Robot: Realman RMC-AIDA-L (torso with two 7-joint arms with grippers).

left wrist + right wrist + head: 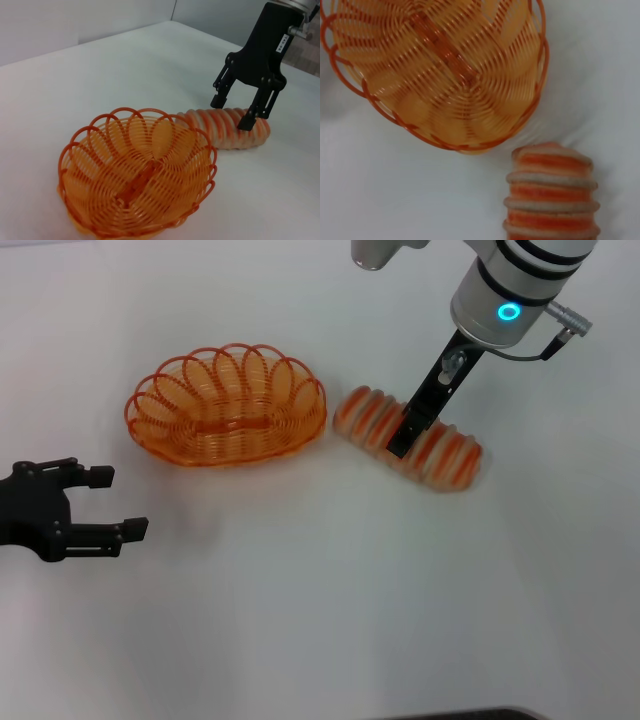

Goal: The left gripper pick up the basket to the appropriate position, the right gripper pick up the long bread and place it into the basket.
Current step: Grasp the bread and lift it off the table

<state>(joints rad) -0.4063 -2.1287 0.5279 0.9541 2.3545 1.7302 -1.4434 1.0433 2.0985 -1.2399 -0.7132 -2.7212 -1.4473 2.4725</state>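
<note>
The orange wire basket (240,445) stands empty on the white table, left of centre. Just to its right lies the long bread (445,455), cream with orange stripes, one end close to the basket's rim. My right gripper (405,437) reaches down over the middle of the bread. In the left wrist view the right gripper (231,113) is open, a finger on either side of the long bread (220,131), behind the basket (200,165). The right wrist view shows the basket (530,100) and one end of the bread (551,197). My left gripper (118,502) is open at the left, apart from the basket.
The white table (320,620) stretches bare toward the front. Its far edge (125,31) shows in the left wrist view, behind the basket.
</note>
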